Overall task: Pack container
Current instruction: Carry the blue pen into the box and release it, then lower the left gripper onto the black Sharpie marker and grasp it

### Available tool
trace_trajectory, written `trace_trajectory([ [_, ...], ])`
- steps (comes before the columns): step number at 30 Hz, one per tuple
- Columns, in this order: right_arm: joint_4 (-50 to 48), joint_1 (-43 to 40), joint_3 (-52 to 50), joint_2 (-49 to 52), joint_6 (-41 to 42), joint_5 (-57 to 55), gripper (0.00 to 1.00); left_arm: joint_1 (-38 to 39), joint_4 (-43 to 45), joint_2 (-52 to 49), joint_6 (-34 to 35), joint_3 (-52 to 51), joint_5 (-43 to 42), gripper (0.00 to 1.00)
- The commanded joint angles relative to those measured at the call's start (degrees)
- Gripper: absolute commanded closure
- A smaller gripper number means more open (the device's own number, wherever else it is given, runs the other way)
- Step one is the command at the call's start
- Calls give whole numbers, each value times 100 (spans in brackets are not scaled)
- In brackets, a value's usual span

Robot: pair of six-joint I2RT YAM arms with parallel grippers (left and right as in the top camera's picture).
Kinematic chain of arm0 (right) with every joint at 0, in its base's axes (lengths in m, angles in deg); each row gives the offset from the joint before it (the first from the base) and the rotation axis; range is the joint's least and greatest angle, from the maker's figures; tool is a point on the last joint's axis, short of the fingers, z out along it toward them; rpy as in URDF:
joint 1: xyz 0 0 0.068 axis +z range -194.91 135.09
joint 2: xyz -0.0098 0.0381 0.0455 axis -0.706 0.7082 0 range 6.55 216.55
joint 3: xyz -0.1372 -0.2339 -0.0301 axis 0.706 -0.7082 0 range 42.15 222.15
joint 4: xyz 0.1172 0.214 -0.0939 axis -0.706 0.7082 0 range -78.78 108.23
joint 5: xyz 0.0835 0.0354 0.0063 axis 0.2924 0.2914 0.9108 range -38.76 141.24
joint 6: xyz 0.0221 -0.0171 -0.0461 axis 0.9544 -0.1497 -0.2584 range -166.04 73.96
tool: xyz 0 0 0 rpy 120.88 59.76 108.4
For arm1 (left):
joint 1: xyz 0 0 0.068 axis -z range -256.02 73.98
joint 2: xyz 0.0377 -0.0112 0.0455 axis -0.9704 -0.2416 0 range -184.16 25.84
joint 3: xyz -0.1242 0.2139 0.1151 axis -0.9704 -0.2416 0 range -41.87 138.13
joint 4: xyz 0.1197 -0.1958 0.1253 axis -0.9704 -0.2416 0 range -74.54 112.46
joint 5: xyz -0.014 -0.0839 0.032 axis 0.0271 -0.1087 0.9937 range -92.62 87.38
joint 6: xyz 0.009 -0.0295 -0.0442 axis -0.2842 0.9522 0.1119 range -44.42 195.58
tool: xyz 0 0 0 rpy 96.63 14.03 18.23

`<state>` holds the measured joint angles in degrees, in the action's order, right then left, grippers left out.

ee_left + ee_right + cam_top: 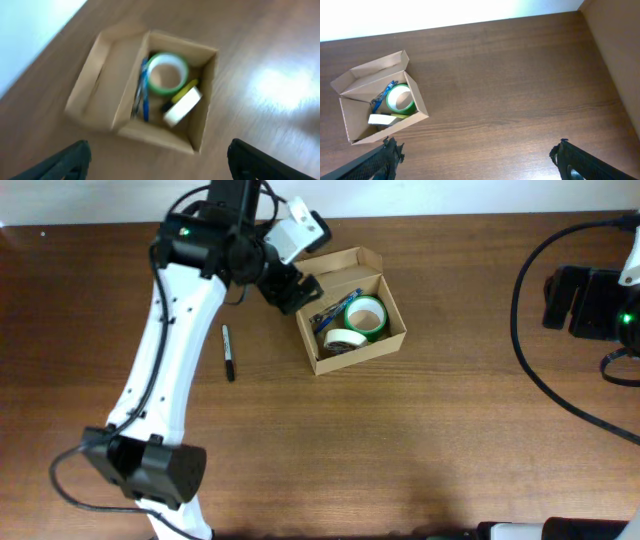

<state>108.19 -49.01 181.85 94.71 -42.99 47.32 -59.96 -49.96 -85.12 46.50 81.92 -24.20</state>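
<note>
The container [355, 356] is a small tan cardboard box, open, with its flap lid [343, 262] folded back. Inside lie a green tape roll [365, 316], a white tape roll [343, 338] and blue pens [327, 314]. My left gripper [291, 288] hovers at the box's left edge, open and empty. In the blurred left wrist view the box [112, 75] fills the middle, with the open fingers [160, 165] below it. My right gripper [480, 160] is open and empty far to the right; its view shows the box [351, 117] at the left.
A black marker [228, 352] lies on the brown wooden table [420, 440], left of the box. The right arm [585, 302] and its black cables [530, 350] sit at the table's right edge. A white wall runs along the back.
</note>
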Motion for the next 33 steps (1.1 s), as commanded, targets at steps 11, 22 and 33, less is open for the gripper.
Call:
trace_trajectory([
  [11,35,-44,7,-81,17,52,1,-778,-269,-234,4057,-874,1967,20],
  [22,35,-44,7,-81,15,52,1,-920,1121,-678,5309,-2800,1840,24],
  [33,35,-44,7,-81,15,55,1,-925,2015,-1060,5807,-3399,1893,31],
])
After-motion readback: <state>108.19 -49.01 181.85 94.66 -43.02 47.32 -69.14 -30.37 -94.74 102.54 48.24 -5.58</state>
